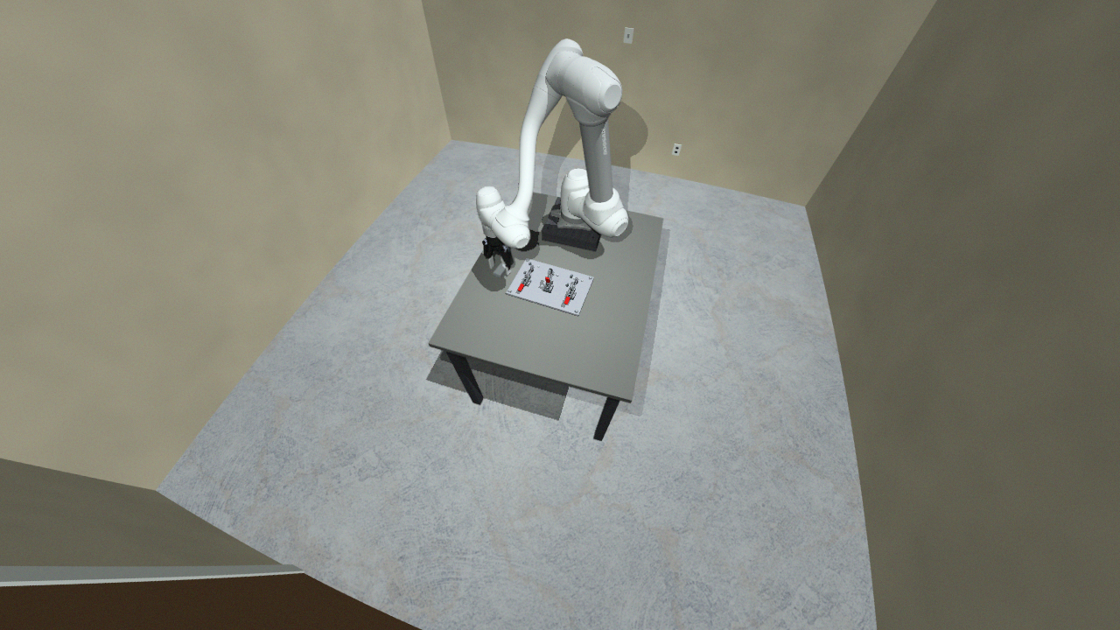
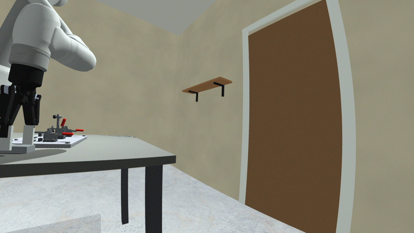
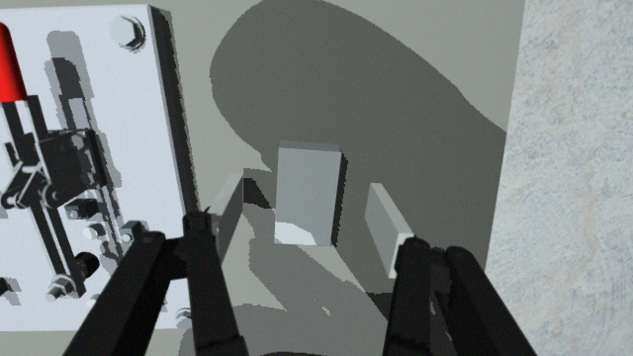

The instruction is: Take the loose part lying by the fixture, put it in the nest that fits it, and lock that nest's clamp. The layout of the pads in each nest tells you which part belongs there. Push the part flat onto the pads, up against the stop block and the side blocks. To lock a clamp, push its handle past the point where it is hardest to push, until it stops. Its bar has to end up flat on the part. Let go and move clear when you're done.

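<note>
In a beige-walled room with a brown door [image 2: 292,116], the spread end effector [image 3: 307,222] straddles the grey loose part [image 3: 308,193] on the surface [image 1: 548,345], beside the fixture [image 1: 583,301].

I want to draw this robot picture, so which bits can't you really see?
- Nest pads on the fixture plate: too small in the top view, cut off by the left edge in the wrist view.
- Far clamps: they overlap each other in the exterior view.
- Loose part: its underside is hidden, and whether the open gripper touches the table.
</note>
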You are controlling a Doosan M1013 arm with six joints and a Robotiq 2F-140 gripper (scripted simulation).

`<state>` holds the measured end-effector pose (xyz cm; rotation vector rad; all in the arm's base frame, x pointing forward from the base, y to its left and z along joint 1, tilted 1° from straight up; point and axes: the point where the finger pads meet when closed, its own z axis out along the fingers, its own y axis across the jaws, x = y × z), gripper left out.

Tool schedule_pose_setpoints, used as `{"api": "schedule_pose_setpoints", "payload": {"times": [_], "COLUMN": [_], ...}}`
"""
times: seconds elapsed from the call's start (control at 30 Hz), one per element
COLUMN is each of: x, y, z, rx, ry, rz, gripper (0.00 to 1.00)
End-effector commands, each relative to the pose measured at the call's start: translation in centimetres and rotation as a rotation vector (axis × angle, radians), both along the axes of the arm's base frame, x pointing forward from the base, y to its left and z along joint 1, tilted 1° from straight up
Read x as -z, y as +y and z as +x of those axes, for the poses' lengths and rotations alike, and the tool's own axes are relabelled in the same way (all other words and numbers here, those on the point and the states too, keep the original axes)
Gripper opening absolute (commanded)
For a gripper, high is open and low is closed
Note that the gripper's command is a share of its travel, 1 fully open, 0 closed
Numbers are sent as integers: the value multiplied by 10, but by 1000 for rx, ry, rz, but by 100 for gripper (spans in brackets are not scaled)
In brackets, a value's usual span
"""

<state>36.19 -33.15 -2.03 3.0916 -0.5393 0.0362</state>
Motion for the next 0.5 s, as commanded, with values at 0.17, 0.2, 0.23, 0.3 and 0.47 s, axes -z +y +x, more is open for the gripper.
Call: {"api": "schedule_pose_setpoints", "payload": {"times": [0.17,0.2,0.23,0.3,0.47], "x": [4,4,4,4,4], "y": [0,0,0,0,0], "z": [0,0,0,0,0], "rx": [0,0,0,0,0], "ry": [0,0,0,0,0], "rz": [0,0,0,0,0], "gripper": [62,62,62,62,62]}}
